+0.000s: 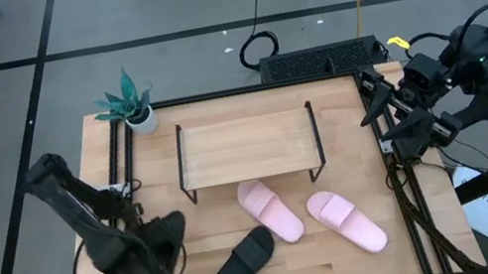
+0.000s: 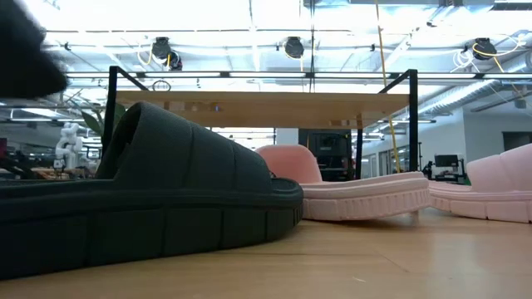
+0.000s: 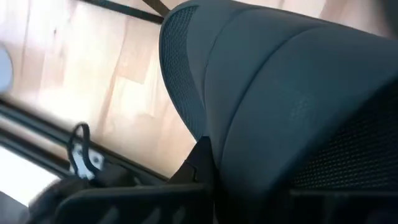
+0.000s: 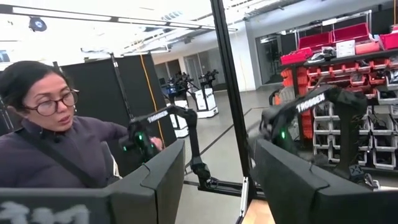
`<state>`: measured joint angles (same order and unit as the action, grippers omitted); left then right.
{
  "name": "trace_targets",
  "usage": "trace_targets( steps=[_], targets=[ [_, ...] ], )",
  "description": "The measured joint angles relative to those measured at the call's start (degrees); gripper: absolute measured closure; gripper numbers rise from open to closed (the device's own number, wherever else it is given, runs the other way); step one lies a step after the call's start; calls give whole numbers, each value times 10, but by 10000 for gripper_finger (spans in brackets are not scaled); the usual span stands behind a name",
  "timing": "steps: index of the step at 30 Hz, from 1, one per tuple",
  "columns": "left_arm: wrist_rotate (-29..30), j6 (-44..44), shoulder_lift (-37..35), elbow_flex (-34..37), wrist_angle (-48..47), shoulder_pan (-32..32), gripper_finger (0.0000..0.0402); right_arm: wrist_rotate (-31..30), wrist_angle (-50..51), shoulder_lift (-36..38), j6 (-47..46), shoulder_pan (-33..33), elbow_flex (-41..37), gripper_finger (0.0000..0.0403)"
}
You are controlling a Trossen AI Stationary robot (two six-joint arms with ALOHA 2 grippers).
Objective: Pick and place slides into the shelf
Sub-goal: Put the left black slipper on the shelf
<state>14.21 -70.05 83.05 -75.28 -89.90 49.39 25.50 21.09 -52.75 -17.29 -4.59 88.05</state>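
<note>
While the right claw (image 1: 374, 119) sits open off the counter's (image 1: 368, 266) edge, the left claw (image 1: 160, 258) is clamped on 1 black slide (image 3: 280, 93).

L fingers (image 1: 160, 258) clamped; R fingers (image 4: 211, 180) apart.

Black slide (image 3: 292, 81) filling view, wooden tabletop (image 3: 93, 81) beyond

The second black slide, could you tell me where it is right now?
In the high view it sits at the table's front left, under the left gripper, which has shut on this black slide, beside the other black slide.
</note>
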Motion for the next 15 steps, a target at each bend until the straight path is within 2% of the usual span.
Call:
trace_targets(
  steps=[4, 8, 12, 15],
  targets=[
    [39, -29, -22, -86, -1, -7, 400, 0, 3, 0, 1, 0, 0, 220],
    [87, -15, -20, -154, -1, -30, 401, 0, 7, 0, 6, 0, 0, 220],
    [136, 64, -13, -200, -3, -71, 401, 0, 7, 0, 6, 0, 0, 220],
    [210, 162, -9, -230, 0, -120, 401, 1, 7, 0, 6, 0, 0, 220]
  ],
)
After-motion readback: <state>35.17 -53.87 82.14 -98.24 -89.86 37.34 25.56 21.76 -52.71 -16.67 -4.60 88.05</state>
